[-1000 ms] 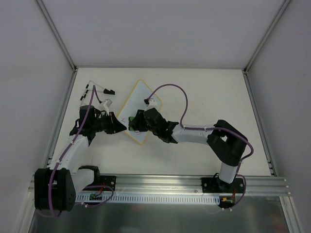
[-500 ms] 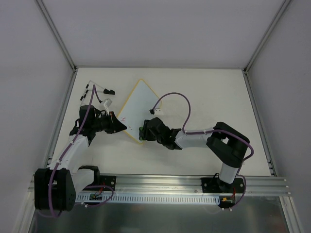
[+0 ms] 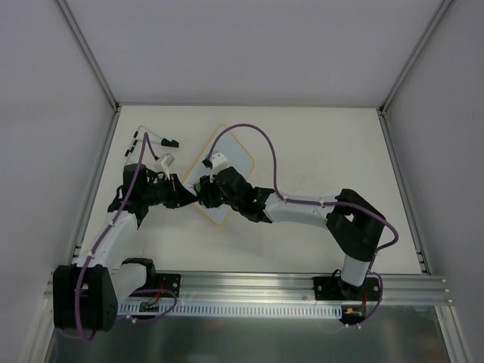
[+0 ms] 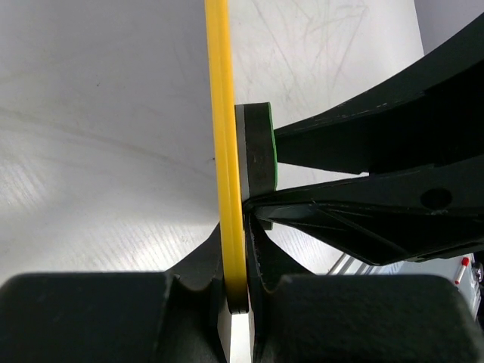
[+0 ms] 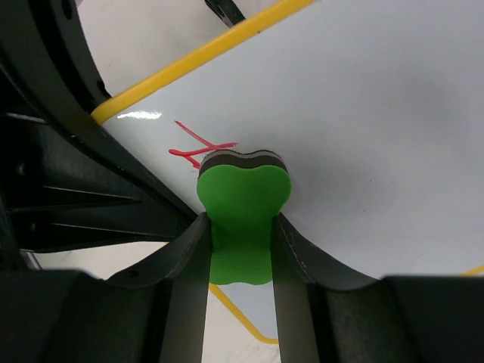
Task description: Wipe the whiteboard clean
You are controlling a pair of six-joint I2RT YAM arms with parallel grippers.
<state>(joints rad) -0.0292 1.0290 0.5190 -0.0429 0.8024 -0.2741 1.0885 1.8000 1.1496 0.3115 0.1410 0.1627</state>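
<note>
Counter (image 3: 325, 151): white, with the board above it toward 10 o'clock of centre.
Whiteboard (image 5: 363, 113): yellow-rimmed, held up at a tilt; its 9 o'clock corner is pinched by the left fingers (image 3: 180, 197), closed on the rim.
Right fingers (image 5: 189, 257): clamped on the green eraser (image 5: 242, 185); swept back from the board's 6 o'clock corner to its 9 o'clock corner.
Red marks (image 5: 200, 145): at the eraser's 11 o'clock, so erasing is judged unfinished.

The eraser (image 5: 242, 193) rests on the whiteboard (image 5: 363, 113), whose left edge sits in the left hand (image 4: 240, 283).
</note>
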